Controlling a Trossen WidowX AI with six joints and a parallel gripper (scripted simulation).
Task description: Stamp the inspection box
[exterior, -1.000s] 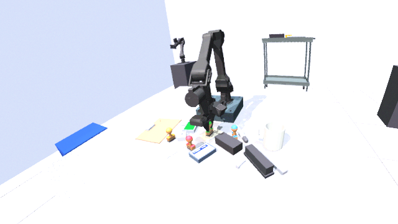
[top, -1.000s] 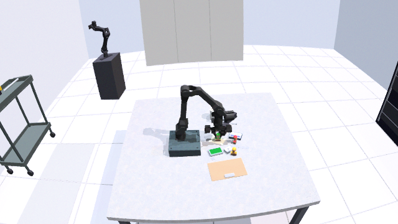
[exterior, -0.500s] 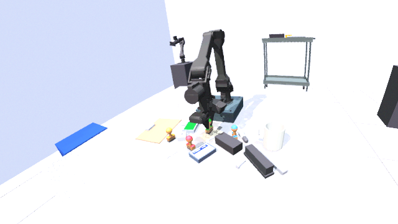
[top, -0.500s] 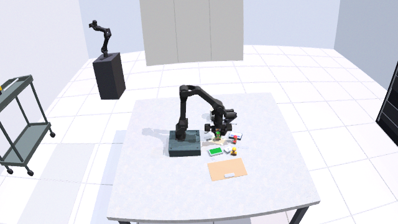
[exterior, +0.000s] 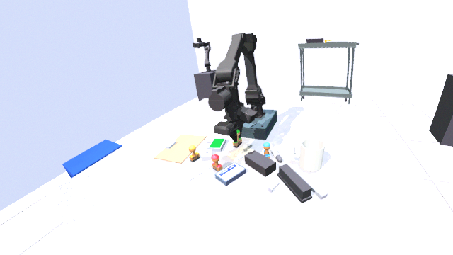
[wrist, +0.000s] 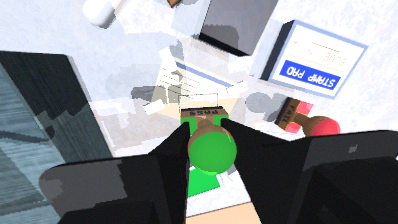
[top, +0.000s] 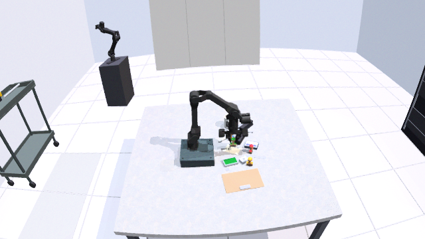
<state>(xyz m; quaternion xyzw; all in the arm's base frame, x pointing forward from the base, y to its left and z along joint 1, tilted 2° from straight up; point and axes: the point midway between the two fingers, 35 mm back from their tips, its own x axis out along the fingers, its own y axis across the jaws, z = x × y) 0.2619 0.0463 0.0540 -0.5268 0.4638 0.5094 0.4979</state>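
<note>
My gripper (wrist: 205, 125) (top: 233, 137) (exterior: 236, 134) is shut on the PASS stamp (wrist: 211, 150) (top: 233, 140) (exterior: 237, 139), which has a green knob and a wooden handle. The stamp stands upright, and its base reaches the outlined inspection box (wrist: 200, 94) on the cream card (wrist: 182, 80) (top: 234, 151) (exterior: 241, 152). I cannot tell if the base touches the card. A green ink pad (wrist: 202, 184) (top: 230, 161) (exterior: 216, 143) lies beside the card on the side toward the tan clipboard.
A blue box labelled STAMP PAD (wrist: 312, 60) (top: 251, 144) (exterior: 230, 173) and a red stamp (wrist: 311, 124) (exterior: 216, 161) lie close by. A yellow stamp (exterior: 193, 153), a cyan stamp (exterior: 266, 149), two dark blocks (exterior: 260, 163) (exterior: 295, 182), a white mug (exterior: 311, 155) and a tan clipboard (top: 242, 179) stand around.
</note>
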